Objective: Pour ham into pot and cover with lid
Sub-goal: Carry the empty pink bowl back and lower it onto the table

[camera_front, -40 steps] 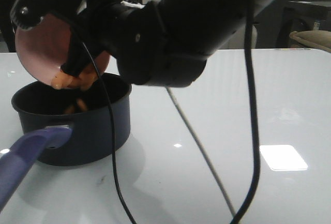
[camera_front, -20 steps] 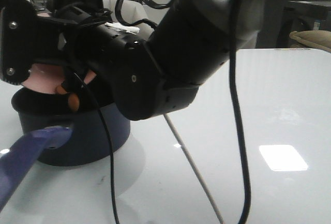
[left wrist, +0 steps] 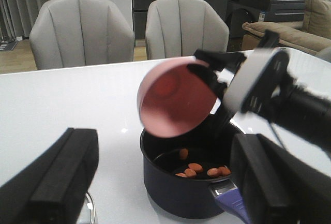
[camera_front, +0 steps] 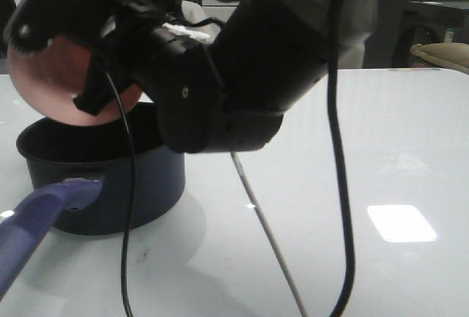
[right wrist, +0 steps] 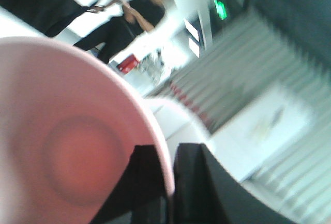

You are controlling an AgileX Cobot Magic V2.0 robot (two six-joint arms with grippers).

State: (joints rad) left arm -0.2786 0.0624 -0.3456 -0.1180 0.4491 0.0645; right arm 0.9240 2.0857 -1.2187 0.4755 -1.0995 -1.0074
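1. The right gripper (left wrist: 216, 87) pinches the rim of a salmon-pink round bowl (left wrist: 173, 105), one finger inside and one outside, as the right wrist view shows at the bowl (right wrist: 72, 157).
2. The bowl is tipped steeply on its side above the dark navy round saucepan (left wrist: 189, 193), its open face showing a bare inside.
3. The small orange-pink rounded ham slices (left wrist: 199, 168) lie on the black floor of the saucepan, below the bowl and the right gripper and apart from both.
4. In the front view the saucepan (camera_front: 139, 185) stands on the white table (camera_front: 381, 148) with its long purple-blue handle (camera_front: 37, 222) pointing toward the camera; the bowl (camera_front: 66, 83) hangs over its far rim.
5. The left gripper (left wrist: 160, 182) hovers near the saucepan with its black fingers (left wrist: 57, 177) spread wide, holding nothing.
6. A curved metal-rimmed edge (left wrist: 89, 211) shows beside the left finger; what it belongs to cannot be told.
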